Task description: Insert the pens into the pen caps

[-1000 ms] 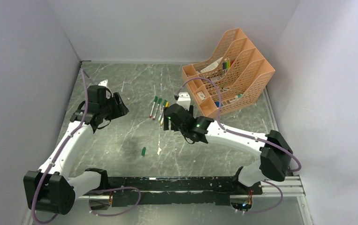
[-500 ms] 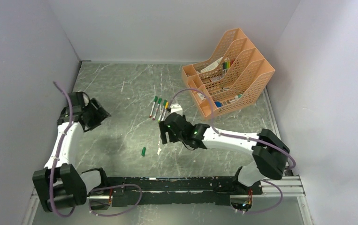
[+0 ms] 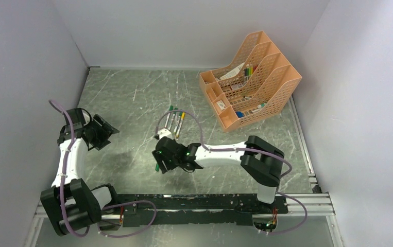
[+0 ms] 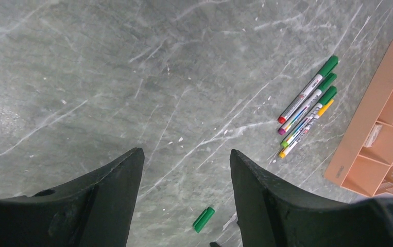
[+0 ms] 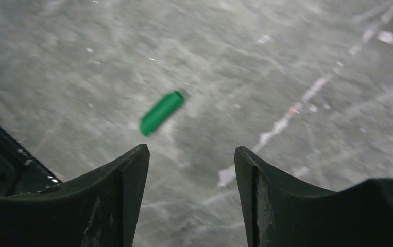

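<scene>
Several white pens (image 3: 174,118) lie side by side in the middle of the table; three have green caps on their far ends, as the left wrist view (image 4: 306,103) shows. One loose green pen cap (image 3: 156,167) lies nearer to me, also seen in the left wrist view (image 4: 203,219) and the right wrist view (image 5: 161,112). My right gripper (image 3: 159,159) is open and empty just above the cap; in its own view (image 5: 191,149) the cap lies ahead of the left finger. My left gripper (image 3: 109,128) is open and empty at the left, well away from it (image 4: 186,154).
An orange mesh desk organizer (image 3: 266,98) holding coloured markers and papers stands at the back right; its corner shows in the left wrist view (image 4: 374,149). A small white scrap (image 5: 226,176) lies on the marbled table just right of the cap. Grey walls close in on both sides.
My right arm has swung from beside the pens down and left to above the loose cap. My left arm has drawn back to the left edge.
</scene>
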`<state>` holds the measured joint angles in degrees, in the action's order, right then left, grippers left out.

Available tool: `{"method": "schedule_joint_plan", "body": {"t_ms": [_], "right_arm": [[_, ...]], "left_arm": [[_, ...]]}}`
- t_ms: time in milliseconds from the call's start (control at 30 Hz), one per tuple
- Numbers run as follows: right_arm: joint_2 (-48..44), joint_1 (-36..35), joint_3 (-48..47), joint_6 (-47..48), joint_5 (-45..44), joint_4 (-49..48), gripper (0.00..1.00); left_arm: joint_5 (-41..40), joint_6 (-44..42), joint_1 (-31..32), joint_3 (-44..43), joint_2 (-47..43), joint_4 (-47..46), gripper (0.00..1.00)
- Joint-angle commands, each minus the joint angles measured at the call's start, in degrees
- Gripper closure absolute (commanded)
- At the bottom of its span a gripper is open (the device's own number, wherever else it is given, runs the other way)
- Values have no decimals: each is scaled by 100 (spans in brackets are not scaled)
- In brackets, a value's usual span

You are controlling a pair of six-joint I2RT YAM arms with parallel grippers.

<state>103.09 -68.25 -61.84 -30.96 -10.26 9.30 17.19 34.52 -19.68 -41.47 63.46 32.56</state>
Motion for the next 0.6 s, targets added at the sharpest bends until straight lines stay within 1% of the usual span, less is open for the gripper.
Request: {"method": "schedule_joint_plan", "body": {"t_ms": [0, 100, 200, 367, 467, 567], "right_arm": [[373, -264, -580, 169, 108, -119, 38], [668, -356, -894, 174, 145, -23, 33], [852, -417, -1027, 133, 97, 59, 33], [951, -443, -982, 63, 42, 75, 41], [1035, -449, -1015, 27, -153, 188, 45], [1151, -450, -1118, -54, -398, 335, 56]], "left_arm": [[432, -54, -324, 78, 38, 55, 27], [505, -113, -430, 122, 27, 50, 28], [498, -129, -436, 130, -54, 58, 28], [471, -157, -433, 198, -142, 48, 28], [523, -150, -438, 258, -166, 15, 28], [524, -173, -439, 267, -174, 29, 28]]}}
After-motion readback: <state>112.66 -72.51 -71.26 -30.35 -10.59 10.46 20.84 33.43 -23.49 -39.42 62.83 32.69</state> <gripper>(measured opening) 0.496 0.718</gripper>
